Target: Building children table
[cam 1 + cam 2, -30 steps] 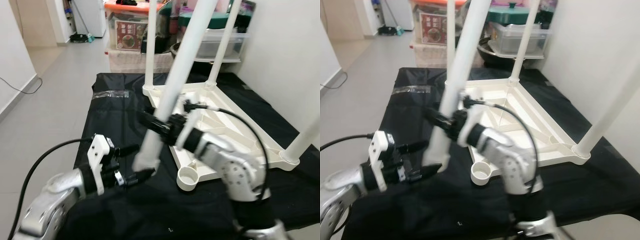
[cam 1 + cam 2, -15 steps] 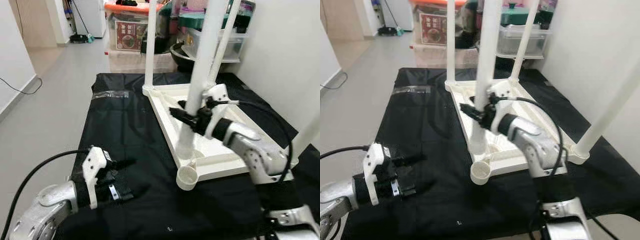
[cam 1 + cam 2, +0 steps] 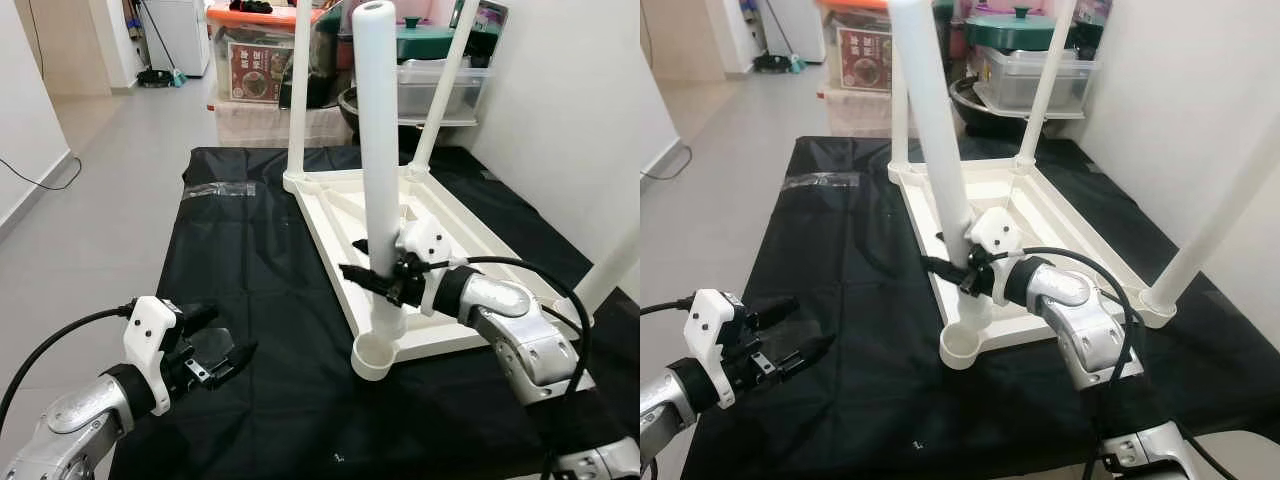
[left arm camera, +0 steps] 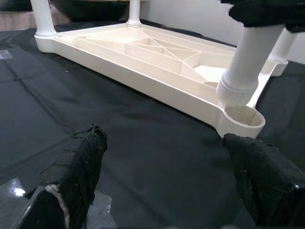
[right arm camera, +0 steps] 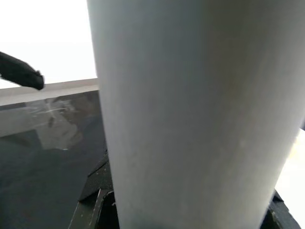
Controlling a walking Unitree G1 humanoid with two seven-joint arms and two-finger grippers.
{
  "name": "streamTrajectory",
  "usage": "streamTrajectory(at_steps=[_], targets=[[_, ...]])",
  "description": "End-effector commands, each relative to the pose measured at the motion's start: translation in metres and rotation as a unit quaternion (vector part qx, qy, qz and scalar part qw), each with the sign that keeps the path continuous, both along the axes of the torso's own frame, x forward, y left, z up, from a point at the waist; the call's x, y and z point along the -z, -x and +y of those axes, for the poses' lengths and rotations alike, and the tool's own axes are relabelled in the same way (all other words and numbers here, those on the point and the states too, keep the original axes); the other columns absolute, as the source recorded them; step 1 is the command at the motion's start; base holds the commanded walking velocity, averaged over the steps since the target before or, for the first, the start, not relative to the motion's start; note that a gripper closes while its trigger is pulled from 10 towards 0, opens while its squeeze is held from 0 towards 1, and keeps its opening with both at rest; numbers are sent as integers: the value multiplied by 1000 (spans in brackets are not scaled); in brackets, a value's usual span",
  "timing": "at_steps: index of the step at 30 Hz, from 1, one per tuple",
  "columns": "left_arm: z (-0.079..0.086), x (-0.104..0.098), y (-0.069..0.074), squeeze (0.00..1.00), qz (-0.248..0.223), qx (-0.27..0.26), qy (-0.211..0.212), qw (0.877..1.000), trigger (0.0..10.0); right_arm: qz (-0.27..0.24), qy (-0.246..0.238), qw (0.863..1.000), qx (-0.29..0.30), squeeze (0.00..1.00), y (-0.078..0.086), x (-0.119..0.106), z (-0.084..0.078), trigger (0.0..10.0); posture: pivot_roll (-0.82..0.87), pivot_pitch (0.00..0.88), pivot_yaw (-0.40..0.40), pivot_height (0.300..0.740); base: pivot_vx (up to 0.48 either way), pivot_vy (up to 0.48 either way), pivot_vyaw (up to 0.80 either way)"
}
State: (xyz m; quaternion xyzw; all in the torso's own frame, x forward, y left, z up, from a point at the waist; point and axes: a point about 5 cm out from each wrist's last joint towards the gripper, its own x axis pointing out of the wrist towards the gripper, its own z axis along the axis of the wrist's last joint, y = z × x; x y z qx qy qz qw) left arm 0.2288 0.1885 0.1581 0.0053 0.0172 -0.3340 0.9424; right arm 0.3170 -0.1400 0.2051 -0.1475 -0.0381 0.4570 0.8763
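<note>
The white children's table (image 3: 455, 225) lies upside down on a black cloth (image 3: 250, 260), with three white legs standing in its corners. My right gripper (image 3: 372, 275) is shut on the fourth leg (image 3: 378, 150) and holds it upright. The leg's ribbed lower end (image 4: 237, 90) sits at the rim of the near corner socket (image 3: 373, 355), just behind its opening. My left gripper (image 3: 218, 335) hovers low over the cloth to the left of the socket. It is open, and there is nothing between its fingers (image 4: 78, 162).
A strip of clear tape is stuck on the cloth's far left part. Storage boxes (image 3: 255, 65) and a pot (image 3: 355, 100) stand beyond the cloth. A white wall (image 3: 570, 110) runs along the right, with grey tiled floor (image 3: 90, 210) to the left.
The right gripper swung the leg from a slant to upright and lowered it to the near corner socket. The left gripper left the leg's lower end and drew back to the left.
</note>
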Motion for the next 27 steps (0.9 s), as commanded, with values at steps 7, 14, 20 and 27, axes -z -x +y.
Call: streamTrajectory(at_steps=[7,14,20,27], targets=[[-1,0,0,0,-5,-15,12,1000,10000,-7,8,999,-43,0,6,4,7,0,86,0,-106,740,0,0,0],[0,2,-1,0,-3,-22,11,1000,10000,-4,38,998,-57,0,12,15,-1,0,82,0,-106,740,0,0,0],[0,2,-1,0,-3,-24,12,1000,10000,6,51,996,-71,0,16,19,-7,0,81,0,-106,740,0,0,0],[-2,3,-3,0,-4,-26,14,1000,10000,19,46,993,-106,0,23,19,-3,0,82,0,-108,740,0,0,0]])
